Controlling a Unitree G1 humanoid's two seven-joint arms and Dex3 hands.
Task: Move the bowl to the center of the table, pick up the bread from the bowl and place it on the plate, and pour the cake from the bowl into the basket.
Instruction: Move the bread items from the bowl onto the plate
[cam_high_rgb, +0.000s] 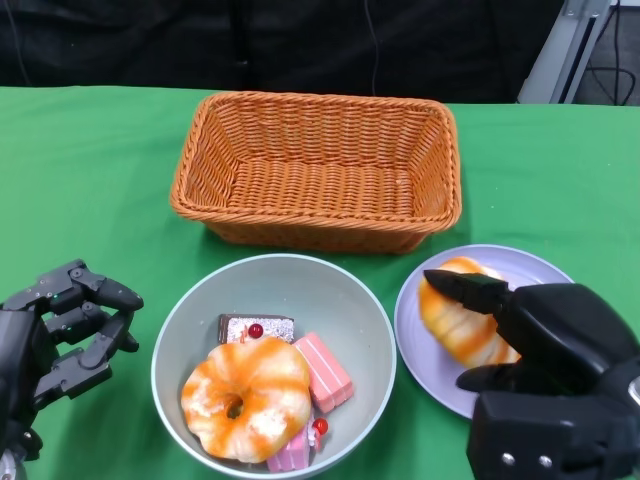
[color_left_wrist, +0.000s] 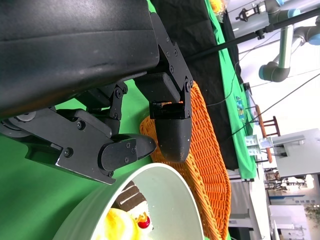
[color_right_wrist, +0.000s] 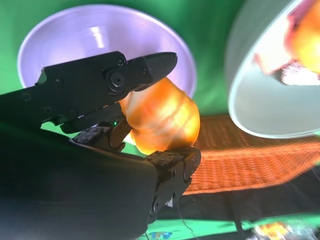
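- The right hand (cam_high_rgb: 545, 340) has its fingers (color_right_wrist: 150, 67) grasping one bread (cam_high_rgb: 462, 322), held over the plate (cam_high_rgb: 420, 345); the loaf's long axis runs from 11 towards 5 o'clock.
- The left hand (cam_high_rgb: 60, 335) is empty, fingers nearly closed, at 9 o'clock of the bowl (cam_high_rgb: 190, 320) and just beside it, so it is the nearer hand for the pour.
- Count on the bench (cam_high_rgb: 90, 180): one bowl, one plate, one basket (cam_high_rgb: 315, 165) at the bowl's 12 o'clock.
- In the bowl: a second bread (cam_high_rgb: 245, 398), ring-shaped, and what I judge to be three cake pieces (cam_high_rgb: 322, 370).

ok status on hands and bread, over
Right hand holds a bread over the plate. Left hand empty and nearly closed beside the bowl. Ring bread and cakes in the bowl; nothing blocking.
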